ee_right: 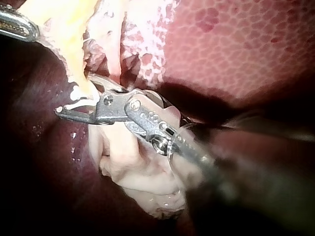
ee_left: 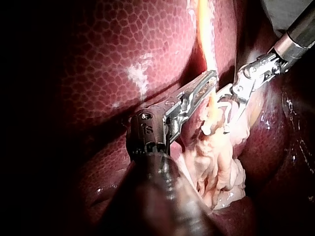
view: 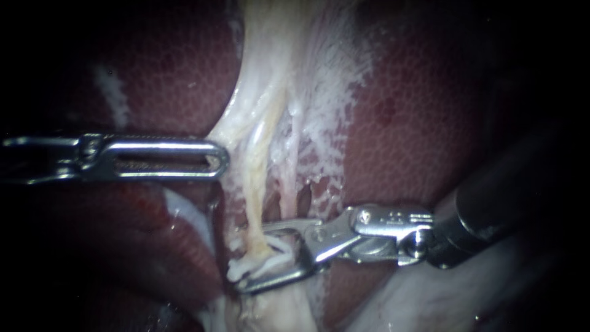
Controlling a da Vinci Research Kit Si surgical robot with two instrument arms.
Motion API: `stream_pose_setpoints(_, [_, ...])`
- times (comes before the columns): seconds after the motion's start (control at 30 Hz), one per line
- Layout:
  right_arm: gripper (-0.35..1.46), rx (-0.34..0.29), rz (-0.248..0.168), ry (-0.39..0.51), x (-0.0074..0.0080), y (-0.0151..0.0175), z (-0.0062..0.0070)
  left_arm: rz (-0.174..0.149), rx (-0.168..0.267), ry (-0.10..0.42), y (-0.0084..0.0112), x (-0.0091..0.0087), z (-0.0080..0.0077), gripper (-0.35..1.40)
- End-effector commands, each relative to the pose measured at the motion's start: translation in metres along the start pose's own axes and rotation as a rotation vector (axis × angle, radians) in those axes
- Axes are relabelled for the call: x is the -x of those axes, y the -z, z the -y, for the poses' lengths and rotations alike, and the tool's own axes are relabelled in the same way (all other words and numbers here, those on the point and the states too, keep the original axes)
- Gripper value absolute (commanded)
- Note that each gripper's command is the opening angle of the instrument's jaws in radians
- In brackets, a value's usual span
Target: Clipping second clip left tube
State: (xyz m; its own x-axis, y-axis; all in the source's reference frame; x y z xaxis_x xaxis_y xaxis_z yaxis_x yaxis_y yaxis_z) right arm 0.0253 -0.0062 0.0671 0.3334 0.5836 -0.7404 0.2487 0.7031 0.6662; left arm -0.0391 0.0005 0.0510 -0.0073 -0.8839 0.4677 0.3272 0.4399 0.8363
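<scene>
The left tube (view: 257, 190), yellowish and taut, runs down from the pale sheet of tissue (view: 295, 74) between the liver lobes. My right instrument (view: 253, 258) stands open, one jaw on each side of the tube's lower end. A white clip (view: 236, 268) shows between its jaws. The right wrist view has the same jaws (ee_right: 74, 96) straddling the tube (ee_right: 74, 54). My left instrument (view: 218, 161) lies level, its slotted jaws shut on the edge of the pale tissue beside the tube. In the left wrist view its tip (ee_left: 210, 78) sits at the yellow strand, with the right instrument (ee_left: 221, 115) just beyond.
A thinner pinkish tube (view: 289, 184) runs just right of the left tube. Dark red liver (view: 418, 123) lies on both sides. A lump of pale folded tissue (ee_left: 216, 167) sits below the clipped spot. The right instrument's dark shaft (view: 491, 209) crosses the lower right.
</scene>
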Motion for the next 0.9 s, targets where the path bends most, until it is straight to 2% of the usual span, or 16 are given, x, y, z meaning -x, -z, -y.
stream_pose_setpoints(0.03, [0.53,0.002,-0.001,0.000,0.0000,-0.0001,-0.0001,0.000,0.000,0.000,0.0000,0.0000,0.0000,-0.35])
stream_pose_setpoints(0.27, [0.51,0.003,-0.005,-0.013,-0.0003,-0.0006,-0.0004,0.000,0.000,0.000,0.0000,0.0000,0.0000,-0.35])
stream_pose_setpoints(0.5, [0.46,-0.001,-0.010,-0.054,-0.0013,0.0000,-0.0007,0.000,0.000,-0.001,-0.0001,-0.0001,-0.0002,-0.35])
stream_pose_setpoints(0.77, [0.38,0.000,-0.013,-0.113,-0.0010,0.0003,-0.0008,0.000,0.000,-0.001,-0.0001,-0.0002,-0.0002,-0.35])
stream_pose_setpoints(0.83, [0.32,0.003,-0.014,-0.136,-0.0010,0.0005,-0.0009,0.000,0.000,-0.001,-0.0001,-0.0002,-0.0002,-0.35])
stream_pose_setpoints(0.9, [0.14,0.012,-0.020,-0.159,-0.0009,0.0007,-0.0011,0.000,0.000,-0.001,-0.0001,-0.0002,-0.0002,-0.35])
